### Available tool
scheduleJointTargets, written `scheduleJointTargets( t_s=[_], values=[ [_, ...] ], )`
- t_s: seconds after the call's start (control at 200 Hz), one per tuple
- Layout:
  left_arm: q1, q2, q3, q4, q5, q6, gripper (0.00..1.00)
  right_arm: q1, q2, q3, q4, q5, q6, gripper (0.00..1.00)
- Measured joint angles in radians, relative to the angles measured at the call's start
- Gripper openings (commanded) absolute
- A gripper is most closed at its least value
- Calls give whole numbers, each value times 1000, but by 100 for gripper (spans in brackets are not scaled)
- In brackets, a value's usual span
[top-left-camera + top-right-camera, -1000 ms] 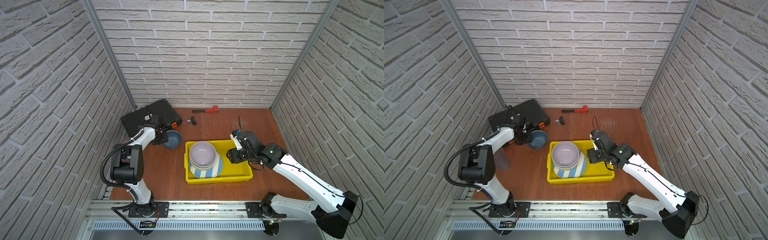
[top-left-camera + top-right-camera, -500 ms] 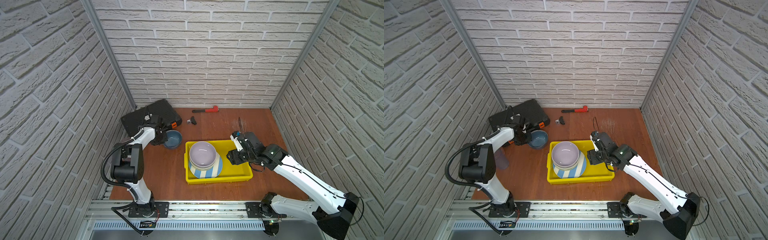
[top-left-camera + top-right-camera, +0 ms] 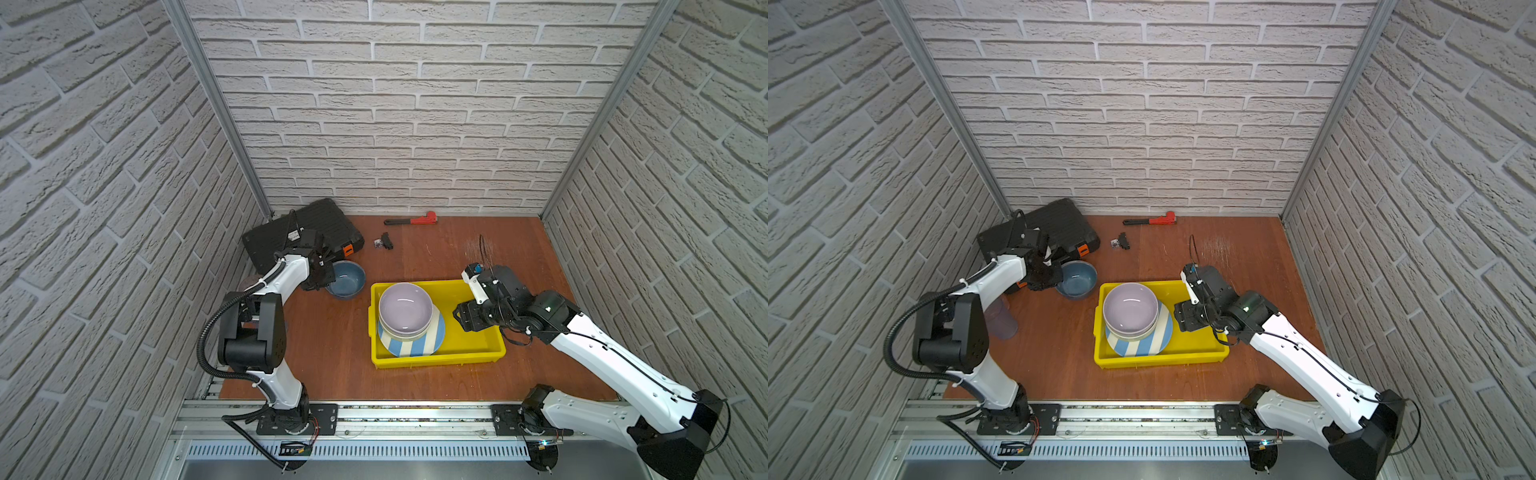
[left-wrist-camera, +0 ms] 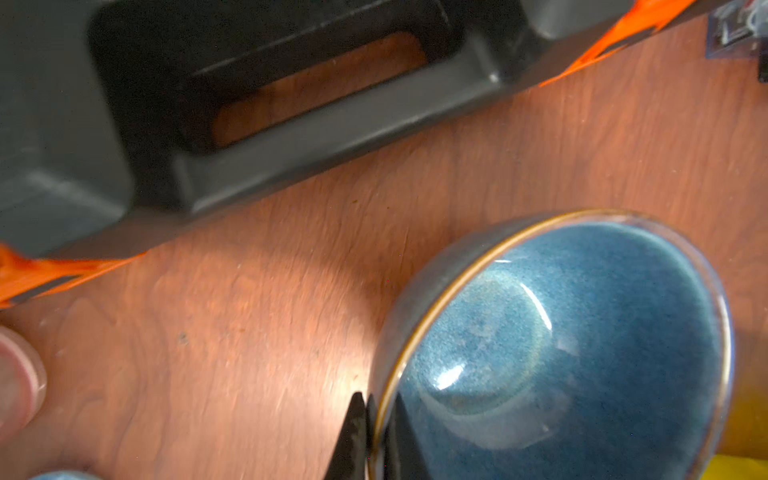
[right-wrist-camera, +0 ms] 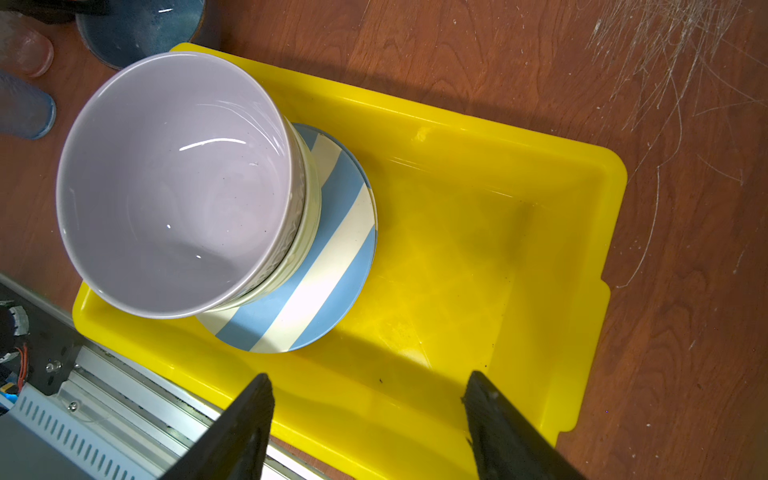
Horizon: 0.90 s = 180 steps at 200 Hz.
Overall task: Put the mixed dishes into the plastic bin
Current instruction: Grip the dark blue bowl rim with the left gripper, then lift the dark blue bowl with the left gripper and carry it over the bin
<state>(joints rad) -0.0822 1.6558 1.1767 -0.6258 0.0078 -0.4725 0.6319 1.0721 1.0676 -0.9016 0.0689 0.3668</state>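
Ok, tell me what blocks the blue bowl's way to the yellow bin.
Nothing lies between the blue bowl and the yellow bin. Inside, the lavender bowl fills the near end; the open right pincer hangs over the free end.

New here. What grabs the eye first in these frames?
The bright yellow rectangular plastic bin mid-table, holding a lavender bowl nested in a pale green bowl on a blue-white striped round plate. At left, beside the black ribbed tool case, the left fingers are shut on the rim of a glazed blue bowl. The right fingers stand open over the bin's bare half.
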Motion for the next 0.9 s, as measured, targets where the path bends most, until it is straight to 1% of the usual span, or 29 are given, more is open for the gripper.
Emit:
scheduleJointTargets(
  t_s=[0.235, 0.375, 0.68, 0.9],
  values=[
    [0, -124, 5, -69, 0, 10, 0, 0, -11, -32, 27, -25, -4, 83],
    [0, -172, 36, -130, 20, 28, 0, 0, -32, -46, 35, -32, -5, 85],
    [0, -291, 103, -233, 153, 52, 0, 0, -40, -48, 62, -53, -8, 89],
    [-3, -326, 135, -284, 234, 64, 0, -2, -40, -48, 79, -75, -9, 93]
  ],
)
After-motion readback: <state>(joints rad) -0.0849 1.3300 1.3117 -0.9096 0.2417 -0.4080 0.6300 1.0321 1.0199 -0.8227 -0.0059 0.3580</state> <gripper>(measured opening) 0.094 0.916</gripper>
